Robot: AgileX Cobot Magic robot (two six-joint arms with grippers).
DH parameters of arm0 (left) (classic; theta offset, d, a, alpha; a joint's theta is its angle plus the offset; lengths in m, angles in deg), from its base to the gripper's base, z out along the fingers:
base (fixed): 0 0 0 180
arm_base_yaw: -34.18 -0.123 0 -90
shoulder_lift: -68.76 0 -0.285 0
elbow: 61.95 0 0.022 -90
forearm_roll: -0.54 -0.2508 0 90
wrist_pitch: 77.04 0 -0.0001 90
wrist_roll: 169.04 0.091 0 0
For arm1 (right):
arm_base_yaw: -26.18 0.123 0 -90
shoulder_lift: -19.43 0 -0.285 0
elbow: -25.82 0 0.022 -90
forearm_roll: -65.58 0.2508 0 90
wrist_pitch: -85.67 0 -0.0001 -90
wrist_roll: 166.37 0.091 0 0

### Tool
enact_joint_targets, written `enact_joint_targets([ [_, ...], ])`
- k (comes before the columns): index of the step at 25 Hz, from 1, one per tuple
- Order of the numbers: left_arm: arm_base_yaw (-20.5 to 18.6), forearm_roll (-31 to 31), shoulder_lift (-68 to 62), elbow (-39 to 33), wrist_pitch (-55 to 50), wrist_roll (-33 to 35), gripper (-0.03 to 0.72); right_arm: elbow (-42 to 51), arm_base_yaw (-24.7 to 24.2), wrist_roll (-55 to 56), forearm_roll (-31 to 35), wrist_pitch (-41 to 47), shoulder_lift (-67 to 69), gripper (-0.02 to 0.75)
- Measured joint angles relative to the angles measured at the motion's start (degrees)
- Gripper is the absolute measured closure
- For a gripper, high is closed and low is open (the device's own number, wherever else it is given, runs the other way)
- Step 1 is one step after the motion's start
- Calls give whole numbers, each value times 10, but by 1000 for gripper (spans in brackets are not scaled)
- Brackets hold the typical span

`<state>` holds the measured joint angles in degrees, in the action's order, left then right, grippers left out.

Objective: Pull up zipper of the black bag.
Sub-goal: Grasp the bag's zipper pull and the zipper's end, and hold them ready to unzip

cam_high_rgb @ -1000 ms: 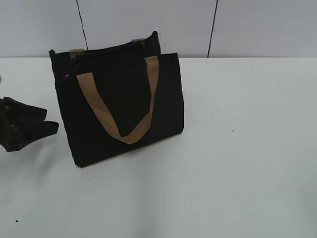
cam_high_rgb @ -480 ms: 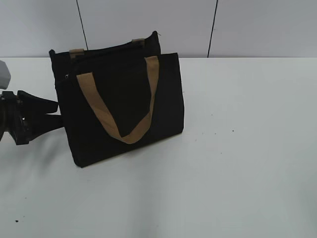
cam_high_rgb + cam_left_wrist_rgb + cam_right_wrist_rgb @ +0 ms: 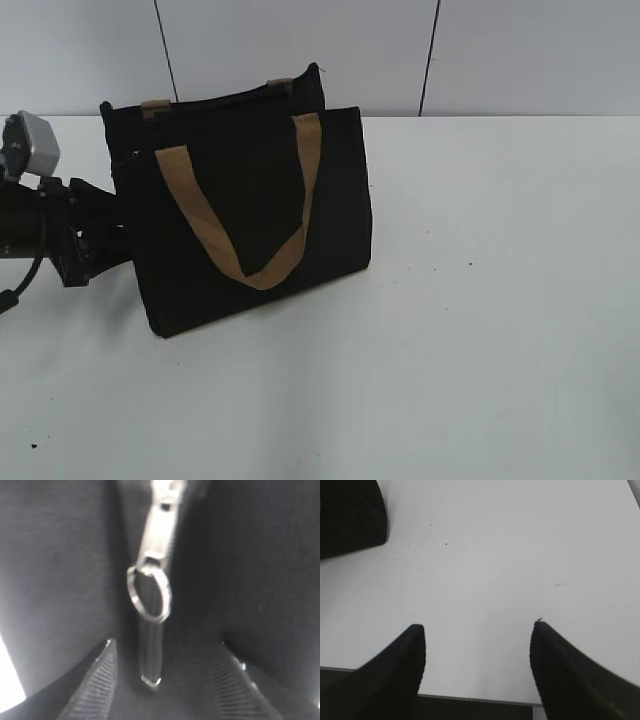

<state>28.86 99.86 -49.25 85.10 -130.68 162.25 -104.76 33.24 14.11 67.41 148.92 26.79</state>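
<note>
So, left gripper point(image 3: 161, 680) has moved in to the black bag point(image 3: 240, 210) at 9 o'clock, spread around the zipper point(image 3: 152, 570) pull | right gripper point(image 3: 477, 645) wide apart over counter point(image 3: 495, 555) | grab's next.

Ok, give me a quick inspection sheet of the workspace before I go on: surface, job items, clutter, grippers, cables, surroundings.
Surface: white table, a few dark specks.
Job's things: black bag standing upright, tan handle hanging down its front; zipper with a silver pull and ring, blurred, close to the left camera.
Clutter: nothing seen.
Grippers: left gripper open at the bag's left end, fingers either side of the pull, not closed on it; right gripper open over bare table.
Cables: one black cable by the left arm.
Surroundings: pale panelled wall behind.
</note>
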Motion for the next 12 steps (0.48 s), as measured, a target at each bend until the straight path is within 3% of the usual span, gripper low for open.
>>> enact_joint_targets([
  [8, 18, 0, -11, 16, 48, 0, 221, 0, 0, 0, 0, 0, 0, 238],
  [12, 18, -1, -11, 17, 55, 0, 276, 0, 0, 0, 0, 0, 0, 238],
])
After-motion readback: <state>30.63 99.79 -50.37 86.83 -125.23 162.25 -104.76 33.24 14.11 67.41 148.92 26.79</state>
